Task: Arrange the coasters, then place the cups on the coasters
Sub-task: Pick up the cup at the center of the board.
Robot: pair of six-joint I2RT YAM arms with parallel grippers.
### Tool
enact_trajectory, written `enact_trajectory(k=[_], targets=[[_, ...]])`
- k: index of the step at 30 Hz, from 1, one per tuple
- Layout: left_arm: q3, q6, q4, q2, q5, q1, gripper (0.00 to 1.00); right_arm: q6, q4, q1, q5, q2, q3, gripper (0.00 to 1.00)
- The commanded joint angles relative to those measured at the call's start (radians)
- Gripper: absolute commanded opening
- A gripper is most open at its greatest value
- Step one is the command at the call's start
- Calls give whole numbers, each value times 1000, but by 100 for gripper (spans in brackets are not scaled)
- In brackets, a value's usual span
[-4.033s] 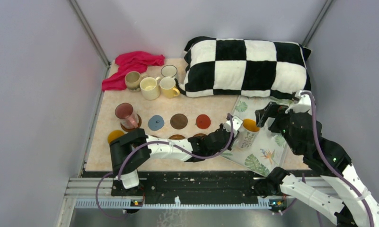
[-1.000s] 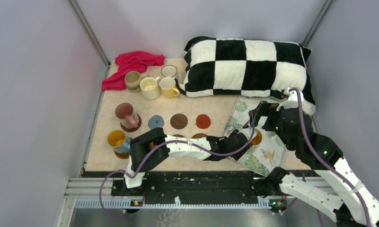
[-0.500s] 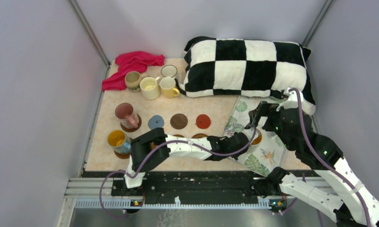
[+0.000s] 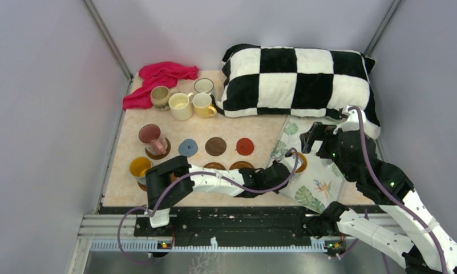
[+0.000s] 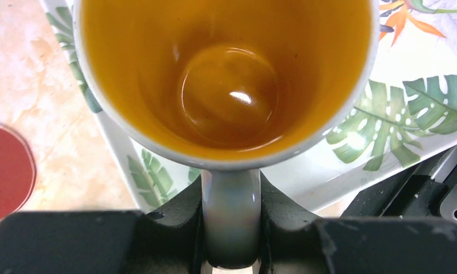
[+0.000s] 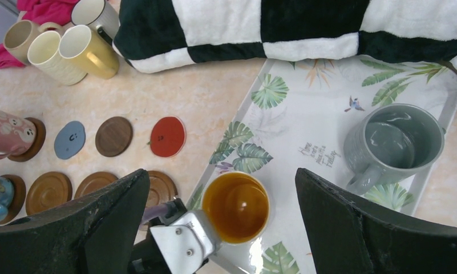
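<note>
My left gripper (image 5: 230, 224) is shut on the handle of a white cup with an orange inside (image 5: 229, 74), which sits at the left edge of the leaf-print tray (image 5: 385, 142). From above, this cup (image 4: 299, 161) is beside the left gripper (image 4: 287, 166). My right gripper (image 6: 220, 177) hangs open over the tray (image 6: 306, 114), above the orange cup (image 6: 235, 206), with a grey cup (image 6: 394, 142) to its right. Blue (image 4: 187, 148), brown (image 4: 215, 146) and red (image 4: 245, 146) coasters lie in a row, with amber coasters (image 4: 241, 165) in front. A pink tumbler (image 4: 152, 137) and a yellow-lined cup (image 4: 139, 167) stand on coasters.
Several cups (image 4: 180, 105) cluster at the back left beside a red cloth (image 4: 160, 77). A black-and-white checked pillow (image 4: 297, 80) fills the back right, touching the tray's far edge. Grey walls enclose the table on three sides.
The left gripper has closed on the orange-lined cup's handle. Cup and left arm have then shifted a little to the left. The right arm has stayed put.
</note>
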Motion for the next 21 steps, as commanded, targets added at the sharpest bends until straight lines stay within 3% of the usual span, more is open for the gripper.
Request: enact_trajectory(k=[1, 17, 21], targets=[[-37, -25, 123, -125, -82, -3, 0, -4, 23, 4, 16, 0, 11, 99], [-250, -263, -35, -441, -373, -3, 0, -11, 57, 5, 1, 13, -9, 99], [-294, -368, -156, -518, -477, -3, 0, -16, 67, 4, -6, 18, -15, 99]])
